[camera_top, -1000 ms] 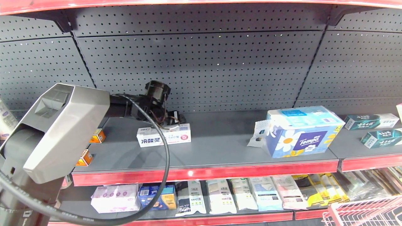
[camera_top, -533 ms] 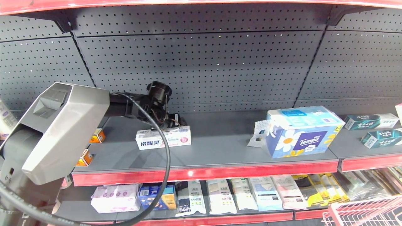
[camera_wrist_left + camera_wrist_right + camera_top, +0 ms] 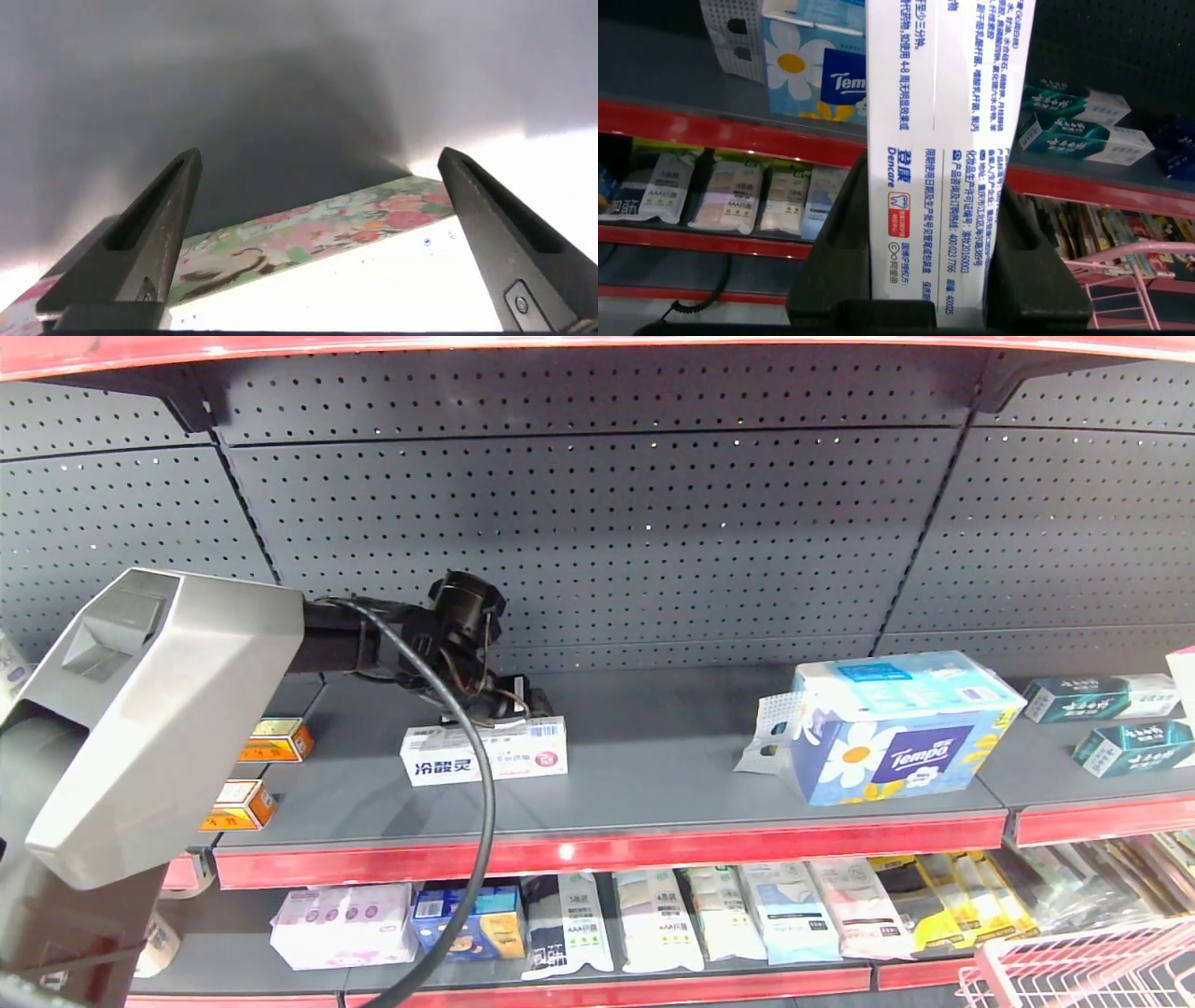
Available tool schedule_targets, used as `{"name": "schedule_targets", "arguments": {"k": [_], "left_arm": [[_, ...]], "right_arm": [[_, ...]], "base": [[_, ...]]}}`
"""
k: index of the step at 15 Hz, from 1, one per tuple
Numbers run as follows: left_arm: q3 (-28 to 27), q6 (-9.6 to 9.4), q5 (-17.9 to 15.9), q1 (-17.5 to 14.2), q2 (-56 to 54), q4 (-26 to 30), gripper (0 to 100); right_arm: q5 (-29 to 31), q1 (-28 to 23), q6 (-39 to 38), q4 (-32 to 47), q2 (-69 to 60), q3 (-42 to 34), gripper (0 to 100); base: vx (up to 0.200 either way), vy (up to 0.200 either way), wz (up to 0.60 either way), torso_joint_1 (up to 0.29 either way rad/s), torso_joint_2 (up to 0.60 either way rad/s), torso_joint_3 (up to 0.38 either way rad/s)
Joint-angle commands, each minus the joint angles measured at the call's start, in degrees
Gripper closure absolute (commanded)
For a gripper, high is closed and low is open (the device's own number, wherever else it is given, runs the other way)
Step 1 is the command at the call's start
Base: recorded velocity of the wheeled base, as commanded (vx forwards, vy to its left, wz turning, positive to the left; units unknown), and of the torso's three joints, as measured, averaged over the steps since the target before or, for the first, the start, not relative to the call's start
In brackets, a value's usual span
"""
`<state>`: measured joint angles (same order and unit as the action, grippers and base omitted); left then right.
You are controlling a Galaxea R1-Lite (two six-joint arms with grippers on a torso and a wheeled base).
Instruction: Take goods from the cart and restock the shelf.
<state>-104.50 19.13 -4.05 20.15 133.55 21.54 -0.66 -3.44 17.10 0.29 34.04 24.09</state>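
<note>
A white toothpaste box [image 3: 484,751] lies on the grey shelf [image 3: 653,775], left of its middle. My left gripper [image 3: 521,700] hovers just over the box's back edge. In the left wrist view the left gripper [image 3: 320,159] is open, its fingers [image 3: 149,243] spread wide. The box's flowered top [image 3: 355,224] lies low between them. My right gripper [image 3: 936,177] is shut on a second white toothpaste box [image 3: 948,112], held upright in front of the shelf.
A blue flowered tissue pack [image 3: 896,728] stands on the shelf's right part, with teal boxes [image 3: 1102,695] beyond it. Small orange boxes [image 3: 275,739] lie at the left. Packets [image 3: 653,915] fill the lower shelf. A pink cart basket [image 3: 1083,961] sits at the bottom right.
The white box on the shelf has shifted slightly left and toward the front edge. My left arm's elbow has swung to the left.
</note>
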Motion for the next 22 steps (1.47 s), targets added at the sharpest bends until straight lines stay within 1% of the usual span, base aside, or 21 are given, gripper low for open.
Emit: {"name": "schedule_targets", "arguments": {"k": [1, 5, 11, 14, 16, 22], "left_arm": [[0.7, -0.05, 0.0, -0.1, -1.4, 0.5, 0], [2.0, -0.05, -0.1, 0.0, -2.4, 1.1, 0], [9.3, -0.05, -0.2, 0.2, -5.8, 1.6, 0], [10.0, 0.03, -0.3, 0.2, -6.5, 1.6, 0], [10.7, 0.03, -1.7, 0.2, -7.4, 1.8, 0], [16.6, 0.03, -1.5, 0.2, -8.7, 1.3, 0]], "right_arm": [[0.0, 0.0, 0.0, 0.0, 0.3, 0.0, 100], [0.0, 0.0, 0.0, 0.0, 0.4, 0.1, 100], [-0.1, 0.0, 0.0, 0.0, 0.6, 0.1, 100], [-0.1, 0.0, -0.1, -0.4, 0.8, 0.1, 100], [-0.1, 0.0, 0.0, -0.4, 0.8, 0.1, 100], [-0.1, 0.0, 0.0, -0.5, 0.7, 0.2, 100]], "base": [[0.000, 0.000, 0.00, 0.000, 0.00, 0.000], [0.000, 0.000, 0.00, 0.000, 0.00, 0.000], [0.000, 0.000, 0.00, 0.000, 0.00, 0.000], [0.000, 0.000, 0.00, 0.000, 0.00, 0.000], [0.000, 0.000, 0.00, 0.000, 0.00, 0.000], [0.000, 0.000, 0.00, 0.000, 0.00, 0.000]]}}
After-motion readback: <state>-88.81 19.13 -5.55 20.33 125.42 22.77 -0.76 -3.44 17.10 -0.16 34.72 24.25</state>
